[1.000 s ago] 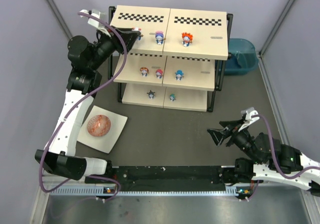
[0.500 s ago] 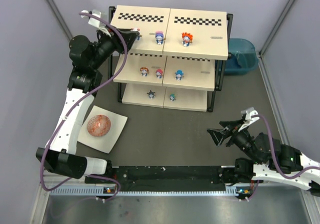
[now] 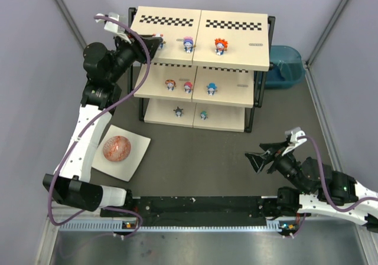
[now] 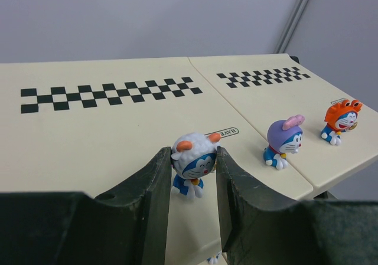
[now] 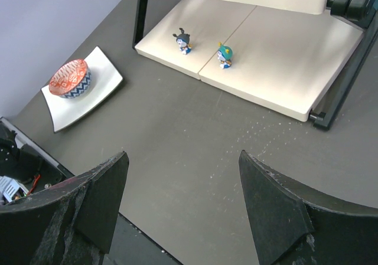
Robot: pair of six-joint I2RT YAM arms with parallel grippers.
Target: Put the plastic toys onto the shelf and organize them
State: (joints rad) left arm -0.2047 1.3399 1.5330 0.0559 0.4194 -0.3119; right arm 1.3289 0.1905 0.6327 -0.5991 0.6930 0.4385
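The shelf (image 3: 236, 41) stands at the back with three cream tiers. My left gripper (image 3: 158, 41) is at the left of its top tier, shut on a white-headed toy (image 4: 194, 163) whose feet are at the board (image 4: 88, 135). A purple-headed toy (image 4: 283, 142) and an orange-headed toy (image 4: 341, 121) stand to its right on the same tier. Three toys stand on the middle tier (image 3: 188, 87). A dark toy (image 5: 182, 41) and a teal toy (image 5: 225, 55) stand on the bottom tier. My right gripper (image 5: 183, 159) is open and empty above the dark floor.
A white square plate (image 3: 134, 157) holding an orange-pink patterned bowl (image 3: 117, 149) lies on the floor, left of the shelf's front. A blue tub (image 3: 286, 64) sits behind the shelf's right end. Grey walls close in on both sides.
My left arm has shifted very slightly at the top tier with the white-headed toy still in its jaws. The right arm has not moved.
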